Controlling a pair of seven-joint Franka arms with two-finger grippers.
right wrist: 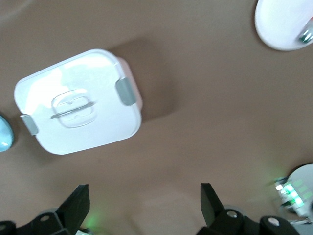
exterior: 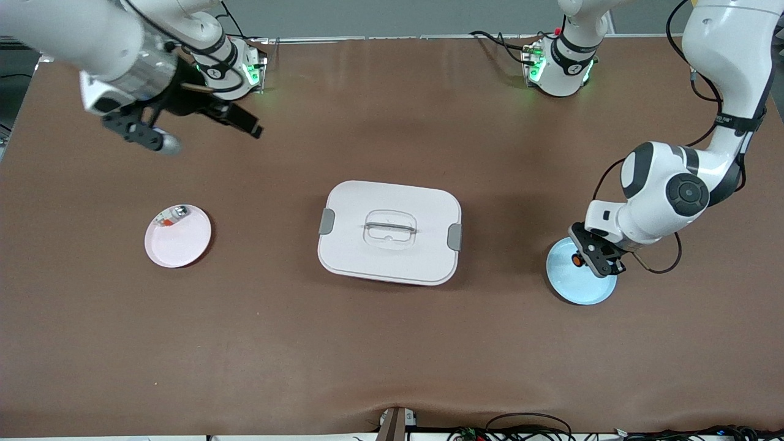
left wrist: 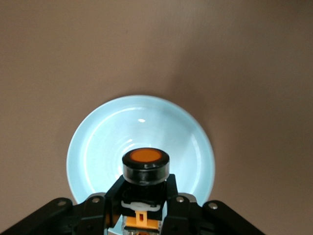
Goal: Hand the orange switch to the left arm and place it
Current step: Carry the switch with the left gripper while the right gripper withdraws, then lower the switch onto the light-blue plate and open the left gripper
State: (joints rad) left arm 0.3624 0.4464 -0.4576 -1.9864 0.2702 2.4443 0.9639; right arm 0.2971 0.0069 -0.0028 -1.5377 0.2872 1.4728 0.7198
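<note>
Item, my left gripper: it hangs over the pale blue plate at the left arm's end of the table, jaws clamped on the orange switch. In my left wrist view the switch sits upright between my fingers, its black body pinched on both sides and its round orange face turned up toward the camera; it appears lifted off the plate's surface, though I cannot tell for certain. Item, my right gripper: it moves quickly through the air over bare table near the right arm's base, jaws wide apart with nothing between them; my right wrist view shows both fingertips spread and the brown cloth between. Item, the box: white, lid on, grey clips at either end, clear recessed handle on top, standing mid-table between the two plates. Item, a pink plate toward the right arm's end of the table, carrying a small silvery piece with an orange fleck near the rim farther from the front camera. The switch is well apart from my right gripper, with the box lying between the two ends.
</note>
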